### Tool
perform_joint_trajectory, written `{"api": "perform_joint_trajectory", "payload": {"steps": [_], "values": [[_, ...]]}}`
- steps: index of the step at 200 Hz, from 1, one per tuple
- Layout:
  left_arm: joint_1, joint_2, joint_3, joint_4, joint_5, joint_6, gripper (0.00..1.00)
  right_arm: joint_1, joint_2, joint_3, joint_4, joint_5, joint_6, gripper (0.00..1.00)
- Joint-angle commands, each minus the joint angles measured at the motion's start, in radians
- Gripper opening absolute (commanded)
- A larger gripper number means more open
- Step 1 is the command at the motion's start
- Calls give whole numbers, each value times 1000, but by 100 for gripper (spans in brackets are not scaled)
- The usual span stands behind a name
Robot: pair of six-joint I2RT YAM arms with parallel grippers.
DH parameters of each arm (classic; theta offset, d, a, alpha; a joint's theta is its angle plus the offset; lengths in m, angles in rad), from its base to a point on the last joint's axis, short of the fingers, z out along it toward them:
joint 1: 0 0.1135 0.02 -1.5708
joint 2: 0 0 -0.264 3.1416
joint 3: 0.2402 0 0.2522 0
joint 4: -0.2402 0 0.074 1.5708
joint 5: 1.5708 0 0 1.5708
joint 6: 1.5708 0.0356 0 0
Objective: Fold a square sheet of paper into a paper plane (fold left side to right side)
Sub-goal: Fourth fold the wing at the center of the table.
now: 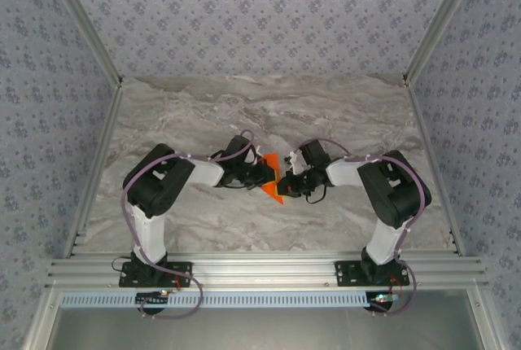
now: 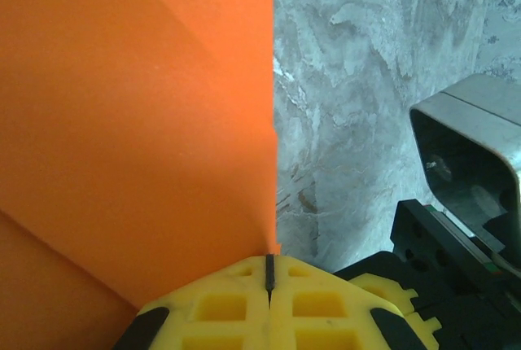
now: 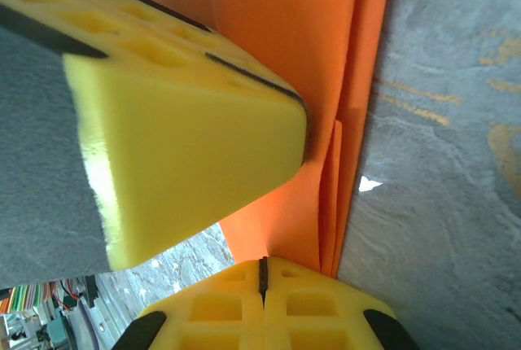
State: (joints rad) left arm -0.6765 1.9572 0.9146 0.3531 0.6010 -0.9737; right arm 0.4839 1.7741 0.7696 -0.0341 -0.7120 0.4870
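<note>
Left tool and right tool, facing, pinch paper

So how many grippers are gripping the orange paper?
2. The left gripper is shut on the orange paper from the left, the right gripper from the right, mid-table.

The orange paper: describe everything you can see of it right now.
The orange paper is thin, matte, bright orange-red and already folded: the right wrist view shows several layers along one edge, the left wrist view diagonal creases. It stands tilted up rather than flat, near the middle of the marbled table, between the arms. The left end effector and right end effector are each shut on an edge of it, from opposite sides.
</note>
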Motion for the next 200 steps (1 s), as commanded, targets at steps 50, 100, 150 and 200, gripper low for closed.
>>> {"api": "perform_joint_trajectory", "payload": {"steps": [50, 100, 150, 200], "values": [[14, 48, 49, -178, -150, 68, 0, 3, 65, -15, -302, 286, -58, 0], [73, 55, 113, -257, -202, 151, 0, 13, 72, -16, -313, 296, -59, 0], [160, 113, 200, -255, -179, 218, 0, 22, 70, -18, -310, 282, -56, 0], [268, 172, 273, -265, -138, 249, 1, 25, 61, -27, -307, 270, -53, 0]]}}
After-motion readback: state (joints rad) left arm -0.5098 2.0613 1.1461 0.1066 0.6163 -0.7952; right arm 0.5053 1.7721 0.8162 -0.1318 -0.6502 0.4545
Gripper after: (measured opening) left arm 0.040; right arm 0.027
